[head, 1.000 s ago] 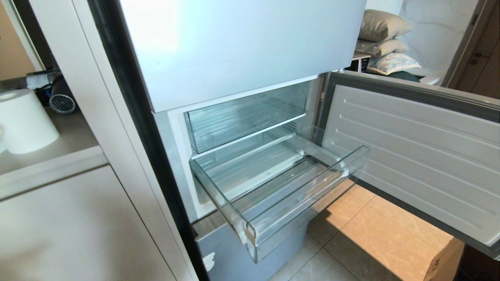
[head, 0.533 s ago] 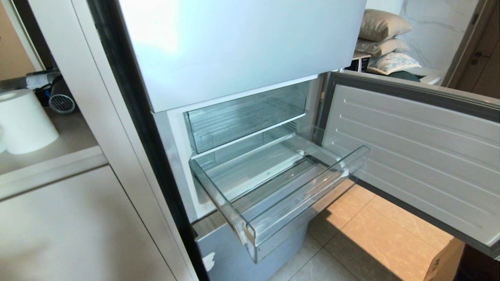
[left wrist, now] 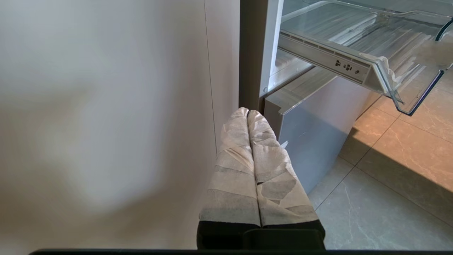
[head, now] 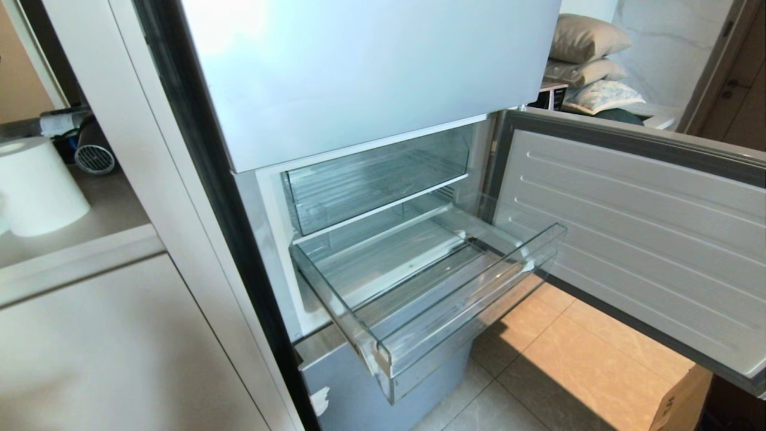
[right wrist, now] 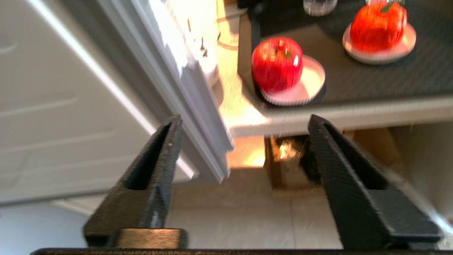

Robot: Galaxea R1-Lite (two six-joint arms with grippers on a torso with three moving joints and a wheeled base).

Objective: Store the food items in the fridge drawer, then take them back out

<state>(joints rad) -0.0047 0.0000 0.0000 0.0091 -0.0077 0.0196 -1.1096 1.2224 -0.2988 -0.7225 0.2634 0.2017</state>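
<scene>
on the dark worktop [right wrist: 354,81] the apple [right wrist: 276,63] waits; the right tool [right wrist: 244,124] gapes empty, left tool [left wrist: 247,115] closed, fridge drawer [head: 467,311] unchanged, still empty

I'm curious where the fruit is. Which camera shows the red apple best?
The right wrist view: the red apple sits on a small white dish on a dark table, beyond the open right pincer. The head and left wrist views don't show it.

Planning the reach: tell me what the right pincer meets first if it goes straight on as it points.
Probably the table edge below the red apple; the open right pincer aims just under the apple's plate. Depth is unclear.
</scene>
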